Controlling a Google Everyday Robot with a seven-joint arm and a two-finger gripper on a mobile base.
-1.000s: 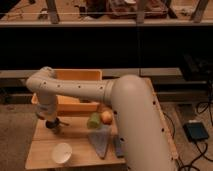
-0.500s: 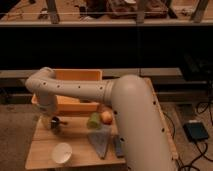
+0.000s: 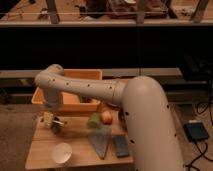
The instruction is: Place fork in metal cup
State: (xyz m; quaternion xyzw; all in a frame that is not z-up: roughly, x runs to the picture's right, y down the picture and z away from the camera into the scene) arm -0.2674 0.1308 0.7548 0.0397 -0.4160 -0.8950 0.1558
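Hidden or unclear: the gripper (image 3: 52,121), at the left end of the wooden table (image 3: 45,150), hangs just over the metal cup (image 3: 57,128); whether it is spread or pinching cannot be told. A thin pale streak at the cup's mouth may be the fork (image 3: 60,121), but its shape cannot be made out. The arm (image 3: 145,120) covers the table's right side and part of the tub's near edge.

Count:
- 1 orange tub (image 3: 75,85), far side of the table, behind the cup.
- 1 white cup (image 3: 62,152), near left corner.
- 1 green fruit (image 3: 94,120) and 1 orange fruit (image 3: 106,117), side by side at the centre.
- 1 grey wedge (image 3: 100,141), near the centre.
- 1 dark block (image 3: 120,145), just right of the wedge.
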